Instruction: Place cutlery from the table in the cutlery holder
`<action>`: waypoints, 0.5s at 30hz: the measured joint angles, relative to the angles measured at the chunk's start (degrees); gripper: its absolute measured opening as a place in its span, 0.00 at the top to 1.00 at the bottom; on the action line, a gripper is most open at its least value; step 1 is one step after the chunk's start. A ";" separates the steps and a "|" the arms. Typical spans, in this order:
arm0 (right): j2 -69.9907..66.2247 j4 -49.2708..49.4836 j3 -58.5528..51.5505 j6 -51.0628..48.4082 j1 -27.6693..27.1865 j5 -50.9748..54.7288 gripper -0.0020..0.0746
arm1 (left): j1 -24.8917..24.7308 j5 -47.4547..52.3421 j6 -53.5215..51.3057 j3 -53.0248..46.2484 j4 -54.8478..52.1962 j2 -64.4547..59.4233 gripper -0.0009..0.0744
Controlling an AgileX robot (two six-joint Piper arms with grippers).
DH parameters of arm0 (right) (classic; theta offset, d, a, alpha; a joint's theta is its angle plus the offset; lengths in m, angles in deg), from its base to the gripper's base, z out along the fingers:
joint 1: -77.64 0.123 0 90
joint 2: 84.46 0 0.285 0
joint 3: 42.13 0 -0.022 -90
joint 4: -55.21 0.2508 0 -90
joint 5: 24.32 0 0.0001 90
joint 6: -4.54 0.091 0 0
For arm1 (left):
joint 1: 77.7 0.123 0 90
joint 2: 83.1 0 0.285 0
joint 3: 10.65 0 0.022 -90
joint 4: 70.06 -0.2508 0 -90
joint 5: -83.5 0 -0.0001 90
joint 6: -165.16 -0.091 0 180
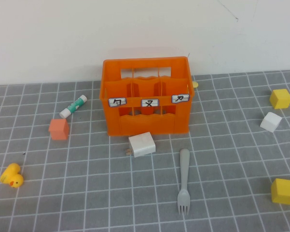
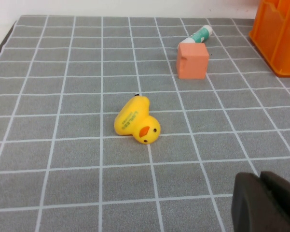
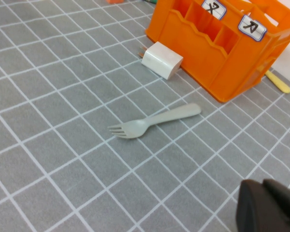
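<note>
The orange cutlery holder (image 1: 147,96) stands at the back middle of the table (image 1: 111,203), with three white labels on its front. A grey fork (image 1: 184,180) lies in front of it to the right, tines toward the near edge; it also shows in the right wrist view as the fork (image 3: 152,122). A pale-yellow knife end (image 3: 278,82) pokes out behind the holder's right corner (image 1: 195,84). Neither arm appears in the high view. My left gripper (image 2: 260,177) hovers shut and empty over the table's left side. Also shut and empty, my right gripper (image 3: 263,183) hovers near the fork.
A small white box (image 1: 142,144) leans at the holder's front. On the left lie a glue stick (image 1: 73,106), an orange cube (image 1: 59,128) and a yellow duck (image 1: 12,176). At the right sit two yellow cubes (image 1: 280,98) (image 1: 283,191) and a white cube (image 1: 270,122).
</note>
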 joint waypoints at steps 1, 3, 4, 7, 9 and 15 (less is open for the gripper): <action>0.00 0.00 0.00 0.00 0.00 -0.25 0.98 | 0.00 0.00 0.00 0.00 0.00 0.00 0.99; 0.00 0.00 0.00 0.00 0.00 -1.60 0.98 | 0.00 0.00 0.00 0.00 0.00 0.00 0.99; 0.00 0.00 0.00 0.00 0.00 -2.74 0.98 | 0.00 0.00 0.00 0.00 0.00 0.00 0.99; 0.00 0.12 0.00 0.70 0.00 -8.17 0.98 | 0.00 0.00 -0.03 0.00 0.00 0.00 0.99; 0.00 -1.12 0.00 3.50 0.00 -12.81 0.98 | 0.00 0.00 -0.13 0.00 0.00 0.00 0.99; 4.85 -23.20 0.00 29.13 -0.12 -23.14 0.98 | 0.00 0.00 -0.13 0.00 0.00 0.00 0.99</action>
